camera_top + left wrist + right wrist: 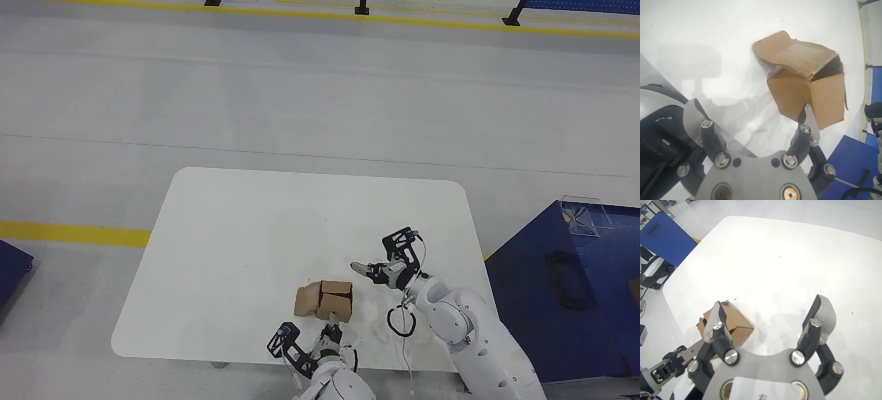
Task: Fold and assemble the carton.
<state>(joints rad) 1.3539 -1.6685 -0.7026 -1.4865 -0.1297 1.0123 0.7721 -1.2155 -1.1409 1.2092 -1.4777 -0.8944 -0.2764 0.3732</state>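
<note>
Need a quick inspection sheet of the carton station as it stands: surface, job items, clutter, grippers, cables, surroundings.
Surface: white rounded-corner table, a few tiny dark specks.
Job's things: brown cardboard carton near the table's robot-side edge, partly folded, a gap open between flaps.
Clutter: nothing seen.
Grippers: left gripper open, close to the carton; right gripper open, holding nothing, beside the carton.
Cables: black cable loop at the right arm's wrist.
Surroundings: blue cabinet beside the table; yellow floor line.
</note>
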